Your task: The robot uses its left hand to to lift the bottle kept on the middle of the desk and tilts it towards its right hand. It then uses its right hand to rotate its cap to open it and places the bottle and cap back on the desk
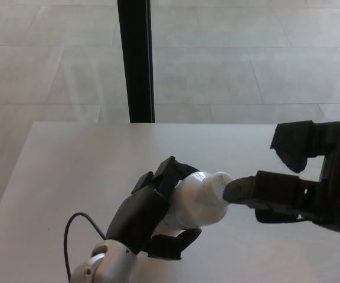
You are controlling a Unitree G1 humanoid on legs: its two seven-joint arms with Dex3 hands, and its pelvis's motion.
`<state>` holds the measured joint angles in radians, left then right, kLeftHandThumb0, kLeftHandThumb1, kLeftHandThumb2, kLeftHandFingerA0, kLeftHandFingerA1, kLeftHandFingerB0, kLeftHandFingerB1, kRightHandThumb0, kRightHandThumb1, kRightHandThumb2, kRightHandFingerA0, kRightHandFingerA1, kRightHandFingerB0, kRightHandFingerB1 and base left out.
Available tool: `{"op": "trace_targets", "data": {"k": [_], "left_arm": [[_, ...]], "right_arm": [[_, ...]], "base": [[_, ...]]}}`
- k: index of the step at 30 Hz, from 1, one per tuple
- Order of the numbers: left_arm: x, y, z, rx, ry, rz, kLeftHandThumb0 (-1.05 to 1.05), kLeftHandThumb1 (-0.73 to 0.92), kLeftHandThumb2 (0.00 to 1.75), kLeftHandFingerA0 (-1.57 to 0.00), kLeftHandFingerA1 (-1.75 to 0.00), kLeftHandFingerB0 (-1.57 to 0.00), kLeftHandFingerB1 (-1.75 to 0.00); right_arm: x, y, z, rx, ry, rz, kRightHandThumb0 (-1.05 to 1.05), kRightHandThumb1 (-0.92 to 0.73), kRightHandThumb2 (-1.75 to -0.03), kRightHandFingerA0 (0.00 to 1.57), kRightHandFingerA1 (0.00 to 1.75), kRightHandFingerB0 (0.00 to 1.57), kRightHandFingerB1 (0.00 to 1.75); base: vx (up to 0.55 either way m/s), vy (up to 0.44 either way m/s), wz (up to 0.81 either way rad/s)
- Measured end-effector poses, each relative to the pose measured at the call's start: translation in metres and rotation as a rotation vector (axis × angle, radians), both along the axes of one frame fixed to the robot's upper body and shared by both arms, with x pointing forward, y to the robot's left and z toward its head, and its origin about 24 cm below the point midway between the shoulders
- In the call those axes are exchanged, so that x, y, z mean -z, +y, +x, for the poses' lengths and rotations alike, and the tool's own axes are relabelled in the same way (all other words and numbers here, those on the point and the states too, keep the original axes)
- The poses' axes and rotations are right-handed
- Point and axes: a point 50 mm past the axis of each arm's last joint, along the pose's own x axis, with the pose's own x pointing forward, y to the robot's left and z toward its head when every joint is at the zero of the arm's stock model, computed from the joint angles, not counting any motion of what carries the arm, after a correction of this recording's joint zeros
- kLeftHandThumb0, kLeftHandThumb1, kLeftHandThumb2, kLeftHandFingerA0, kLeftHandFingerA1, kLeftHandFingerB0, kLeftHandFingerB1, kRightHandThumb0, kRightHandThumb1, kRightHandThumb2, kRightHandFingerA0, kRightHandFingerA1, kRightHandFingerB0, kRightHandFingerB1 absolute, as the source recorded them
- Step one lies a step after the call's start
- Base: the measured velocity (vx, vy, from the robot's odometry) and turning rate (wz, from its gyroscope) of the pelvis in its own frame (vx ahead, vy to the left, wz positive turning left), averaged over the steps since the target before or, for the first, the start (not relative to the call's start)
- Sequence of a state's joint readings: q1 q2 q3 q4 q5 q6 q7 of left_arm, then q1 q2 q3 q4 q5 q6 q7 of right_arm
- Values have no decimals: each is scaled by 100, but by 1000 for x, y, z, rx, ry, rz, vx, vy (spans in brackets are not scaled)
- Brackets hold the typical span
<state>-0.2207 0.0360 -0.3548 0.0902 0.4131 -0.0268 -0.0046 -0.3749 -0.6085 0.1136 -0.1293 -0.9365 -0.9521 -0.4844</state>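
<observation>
The round white plastic bottle (195,199) is held up above the pale flat surface (69,171), lying tilted, its long side running left to right. Its white cap (220,187) points at the right hand (303,177). The left hand (152,218) wraps its black fingers (173,171) tight around the bottle. The right hand's fingers (252,190) are spread apart, one in front of the cap.

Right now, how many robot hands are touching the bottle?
1: the black left hand grips the white plastic bottle around its body; the black right hand has a finger in front of its cap end, not touching it.
</observation>
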Motion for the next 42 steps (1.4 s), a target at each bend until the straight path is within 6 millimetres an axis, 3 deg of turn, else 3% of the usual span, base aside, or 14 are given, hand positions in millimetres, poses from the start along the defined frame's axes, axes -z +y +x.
{"op": "trace_targets", "data": {"k": [6,8,9,10,11,16,19,20,22,23,29,30,40,42], "left_arm": [[0,-1,0,1,1,-2,11,46,141,-94,-175,-81,-174],[0,-1,0,1,2,-2,11,47,138,-93,-175,-80,-171],[0,-1,0,1,2,-3,12,49,136,-93,-175,-81,-170],[0,-1,0,1,2,-3,12,48,134,-92,-175,-79,-170],[0,-1,0,1,2,-3,12,51,132,-92,-175,-80,-166],[0,-1,0,3,2,-2,11,52,133,-93,-175,-82,-163],[0,-1,0,4,2,-2,11,52,131,-92,-175,-82,-163],[0,-1,0,4,2,-2,12,52,131,-92,-175,-83,-163],[0,-2,0,4,2,-2,12,53,129,-92,-175,-82,-163],[0,-2,0,4,2,-2,12,52,130,-92,-175,-82,-164],[0,-2,0,5,2,-2,9,53,131,-92,-175,-81,-164],[0,-2,0,5,2,-2,9,51,132,-92,-175,-82,-164],[0,-2,-1,5,2,-2,8,50,138,-95,-175,-83,-167],[0,-2,0,5,2,-2,8,52,135,-94,-175,-83,-166]], "right_arm": [[6,16,-9,-3,28,39,-70,-50,-87,113,134,53,58],[8,22,-12,2,40,60,-67,-65,-59,106,143,58,47],[8,24,-13,4,43,68,-69,-51,-88,114,132,51,58],[9,26,-13,7,47,77,-67,-65,-59,107,140,58,46],[9,27,-14,11,51,84,-70,-51,-88,112,130,49,56],[9,34,-17,41,70,123,-74,-53,-90,112,134,43,55],[8,36,-18,62,79,139,-69,-67,-60,106,142,48,47],[8,37,-18,70,83,146,-73,-54,-90,114,133,45,57],[6,37,-18,93,88,158,-72,-53,-90,113,132,44,56],[5,37,-18,101,88,161,-68,-66,-60,109,139,52,47],[-1,34,-15,179,93,197,-64,-66,-60,107,144,54,46],[-2,33,-14,194,93,202,-67,-53,-87,114,136,47,57],[-10,19,-8,350,122,257,-74,-56,-90,113,134,52,57],[-9,15,-7,385,141,268,-71,-69,-61,107,144,55,49]], "base": [[0,0,0],[0,0,0],[0,0,0],[0,0,0],[0,0,0],[0,0,0],[0,0,0],[0,0,0],[0,0,0],[0,0,0],[0,0,0],[0,0,0],[0,0,0],[0,0,0]]}}
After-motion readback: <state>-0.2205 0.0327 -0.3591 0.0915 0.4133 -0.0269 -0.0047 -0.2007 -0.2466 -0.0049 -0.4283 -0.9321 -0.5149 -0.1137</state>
